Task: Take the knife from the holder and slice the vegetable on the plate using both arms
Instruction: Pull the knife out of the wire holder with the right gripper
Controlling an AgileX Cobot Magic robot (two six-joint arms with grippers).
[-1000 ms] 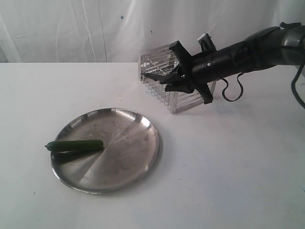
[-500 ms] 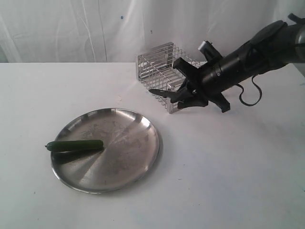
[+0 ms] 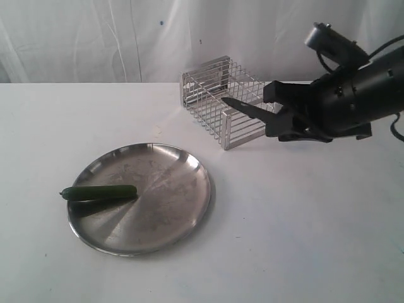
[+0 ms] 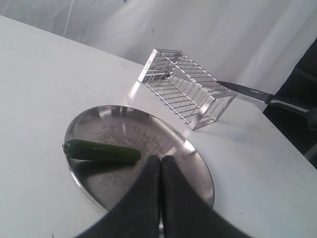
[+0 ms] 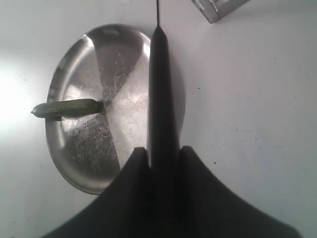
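Step in hand: carrying the knife [image 3: 246, 108] from the holder [image 3: 224, 101] toward the plate [image 3: 170, 208]. The right tool [image 3: 287, 120] pinches the knife by its black handle; in the right wrist view the handle [image 5: 159, 94] runs straight out between the two fingers, and the thin blade shows edge-on beyond it. In the exterior view the dark blade points left, its tip in front of the holder's wires — whether it has fully cleared the cage cannot be told from that view, though the left wrist view shows the blade lying across the holder's top right corner.

The left tool [image 4: 159, 198] is held back short of the plate with its fingers pressed together, holding nothing.

The vegetable [image 3: 99, 192] lies on the left part of the plate, whole, its left end reaching over the rim. The plate stands on the white table [image 3: 303, 240], near and left of the holder and apart from it.

Next move, as judged: swing the knife left and nearer, over the plate, blade edge down and across the vegetable. The left tool must spread and pin the vegetable first — otherwise it is likely to roll under the cut
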